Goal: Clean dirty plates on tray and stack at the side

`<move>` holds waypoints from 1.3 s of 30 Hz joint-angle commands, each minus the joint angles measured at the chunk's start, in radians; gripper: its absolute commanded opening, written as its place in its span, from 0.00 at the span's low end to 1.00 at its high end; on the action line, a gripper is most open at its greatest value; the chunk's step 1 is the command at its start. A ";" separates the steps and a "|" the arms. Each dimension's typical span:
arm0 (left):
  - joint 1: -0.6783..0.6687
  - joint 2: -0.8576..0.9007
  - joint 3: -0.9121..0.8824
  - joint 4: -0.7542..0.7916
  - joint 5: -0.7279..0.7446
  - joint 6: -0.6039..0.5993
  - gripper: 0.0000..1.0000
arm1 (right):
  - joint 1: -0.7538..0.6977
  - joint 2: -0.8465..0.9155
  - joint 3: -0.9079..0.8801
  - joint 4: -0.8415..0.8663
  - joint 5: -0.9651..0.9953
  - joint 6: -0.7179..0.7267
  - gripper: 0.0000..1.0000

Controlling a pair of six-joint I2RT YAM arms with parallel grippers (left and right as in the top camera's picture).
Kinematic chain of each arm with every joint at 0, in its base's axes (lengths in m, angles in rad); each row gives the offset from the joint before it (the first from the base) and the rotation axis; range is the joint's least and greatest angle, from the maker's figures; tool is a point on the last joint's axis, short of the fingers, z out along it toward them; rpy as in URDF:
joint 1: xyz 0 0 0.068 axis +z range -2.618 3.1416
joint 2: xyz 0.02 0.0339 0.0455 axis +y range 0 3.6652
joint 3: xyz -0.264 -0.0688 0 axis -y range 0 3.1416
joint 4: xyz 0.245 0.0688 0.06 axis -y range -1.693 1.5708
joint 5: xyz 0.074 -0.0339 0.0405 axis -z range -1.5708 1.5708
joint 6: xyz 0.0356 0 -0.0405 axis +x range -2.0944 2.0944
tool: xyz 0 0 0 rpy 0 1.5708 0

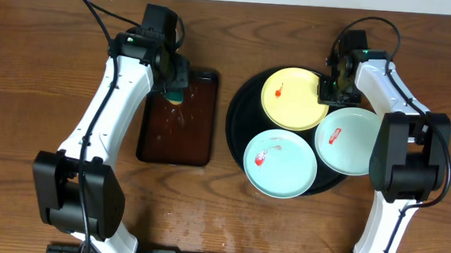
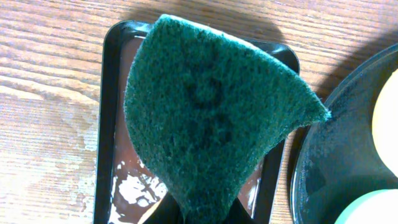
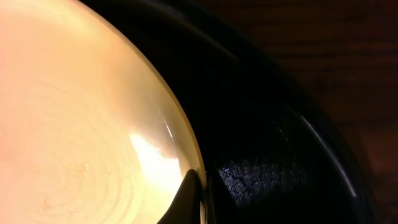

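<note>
**A:** What is worrying you here?

**B:** The right gripper (image 3: 194, 194) is clenching only the thin rim of the yellow plate (image 1: 294, 99), which is lying on the far part of the black tray (image 1: 238, 115). The plate is glossy, so I judge it may be slipping out of so small a bite if it tilts or lifts. The two mint plates are crowding it: one (image 1: 280, 163) on the tray's near part, the other (image 1: 346, 140) toward the tray's right-arm side. Their edges are meeting the yellow one, and I cannot tell which lies on top. Moving one could be dragging or rattling the others.

**A:** And the left arm?

**B:** The left gripper (image 1: 173, 90) is gripping a green scouring pad (image 2: 211, 118), hanging over the rectangular brown tray (image 1: 186, 132) just beside the black tray. The pad is drooping from a pinch at one corner, so a hard scrub could be folding it or pulling it free.

**A:** Which views are helping?

**B:** Only the overhead is showing all three plates and the red smear (image 1: 279, 89) on the yellow one. Only the right wrist is showing the fingertips closed across the rim. Only the left wrist is showing the pale residue (image 2: 140, 190) in the brown tray.
</note>
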 commanded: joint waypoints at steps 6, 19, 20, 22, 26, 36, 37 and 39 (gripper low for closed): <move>0.002 0.005 -0.005 -0.007 -0.013 -0.009 0.08 | 0.010 0.011 -0.007 -0.009 0.015 -0.006 0.01; 0.002 0.005 -0.009 -0.023 -0.017 -0.009 0.07 | 0.010 0.011 -0.007 -0.020 0.015 -0.006 0.01; 0.002 0.005 -0.009 -0.023 -0.017 -0.009 0.08 | 0.010 0.011 -0.007 -0.020 0.015 -0.006 0.01; 0.002 0.005 -0.009 -0.023 -0.017 -0.009 0.07 | 0.010 0.011 -0.007 -0.020 0.015 -0.006 0.01; 0.002 0.005 -0.009 -0.023 -0.017 -0.009 0.07 | 0.011 0.011 -0.007 -0.020 0.015 -0.006 0.01; 0.002 0.005 -0.015 -0.021 -0.073 -0.010 0.07 | 0.010 0.011 -0.007 -0.020 0.015 -0.006 0.01; 0.003 0.005 -0.016 -0.022 -0.072 -0.010 0.08 | 0.010 0.011 -0.007 -0.020 0.015 -0.006 0.01; 0.002 0.005 -0.018 -0.022 -0.072 -0.010 0.07 | 0.010 0.011 -0.007 -0.020 0.015 -0.006 0.01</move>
